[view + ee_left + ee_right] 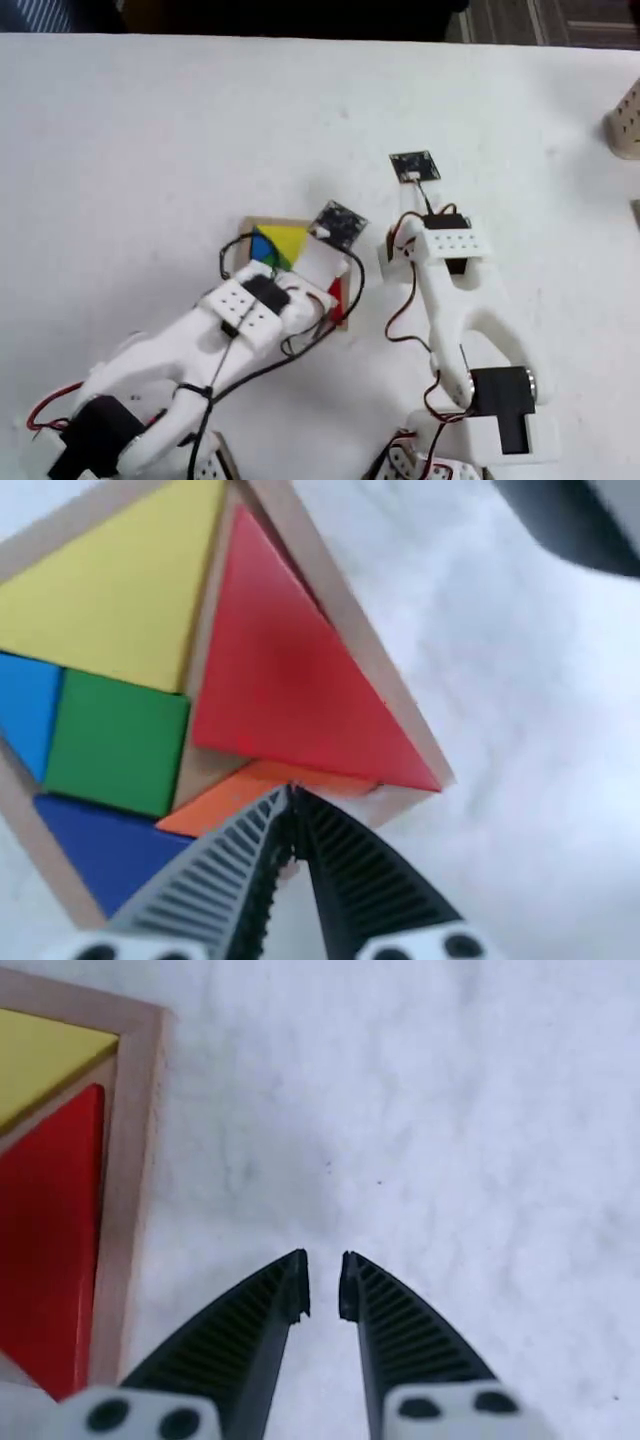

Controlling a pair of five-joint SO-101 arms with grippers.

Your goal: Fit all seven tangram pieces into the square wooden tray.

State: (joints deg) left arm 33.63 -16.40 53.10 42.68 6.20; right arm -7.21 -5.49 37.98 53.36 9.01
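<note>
Left wrist view: the left gripper (293,805) is hovering with its ribbed jaws pressed together and gripping nothing. Its tips are just over the orange wooden piece (250,788) at the rim of the square wooden tray (330,590).
Seated pieces: the large yellow wooden triangle (120,590), the green wooden square (115,740), the light blue wooden piece (25,710) and the dark blue wooden triangle (105,850) are lying flat against one another.
Red piece: the large red wooden triangle (290,680) is lying toward the tray's 4 o'clock in the high view. One corner is seemingly riding onto the rim and bare wood is showing beside it, so it is probably not seated.
Orange piece: it is peeking out along the red triangle's edge and looking wedged rather than flat.
Count: six colours are showing, and whether a seventh piece is in the tray cannot be told.
Right gripper (323,1285): it is hanging over the white table (450,1110) at the tray's 3 o'clock, jaws slightly parted and empty.
Remaining: most likely settling the red and orange pieces flat.
</note>
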